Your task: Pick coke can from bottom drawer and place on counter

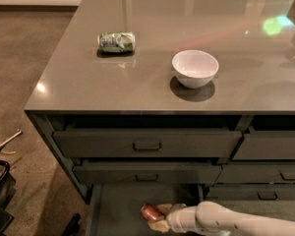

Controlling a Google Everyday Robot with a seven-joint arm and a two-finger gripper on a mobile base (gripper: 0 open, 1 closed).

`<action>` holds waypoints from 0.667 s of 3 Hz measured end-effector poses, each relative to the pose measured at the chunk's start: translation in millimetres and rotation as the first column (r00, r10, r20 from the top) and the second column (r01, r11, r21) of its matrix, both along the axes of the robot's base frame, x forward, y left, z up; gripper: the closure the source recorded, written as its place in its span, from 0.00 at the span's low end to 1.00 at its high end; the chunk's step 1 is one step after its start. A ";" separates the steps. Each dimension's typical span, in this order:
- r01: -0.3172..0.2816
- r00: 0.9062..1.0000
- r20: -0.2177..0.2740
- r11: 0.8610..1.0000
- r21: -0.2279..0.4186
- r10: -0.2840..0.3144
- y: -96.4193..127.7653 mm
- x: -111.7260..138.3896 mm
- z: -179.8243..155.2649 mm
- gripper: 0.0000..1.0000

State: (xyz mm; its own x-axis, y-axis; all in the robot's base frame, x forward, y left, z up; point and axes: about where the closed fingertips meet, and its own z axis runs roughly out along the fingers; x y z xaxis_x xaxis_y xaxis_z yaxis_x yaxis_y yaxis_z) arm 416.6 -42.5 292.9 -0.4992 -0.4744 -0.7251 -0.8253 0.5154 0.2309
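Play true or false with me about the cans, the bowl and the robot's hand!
1. The red can is above the bottom drawer. True.
2. The white bowl sits in that drawer. False: it stands on the counter.
3. The gripper is above the bottom drawer, holding the red can. True.
4. The green can stands upright next to the bowl. False: it lies on its side on the counter, well apart from the bowl.
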 end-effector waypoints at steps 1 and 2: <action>0.027 0.999 0.045 0.998 -0.064 -0.025 -38.3 -36.1 71.2 1.00; 0.027 0.999 0.043 0.998 -0.062 -0.025 -37.6 -36.4 70.4 1.00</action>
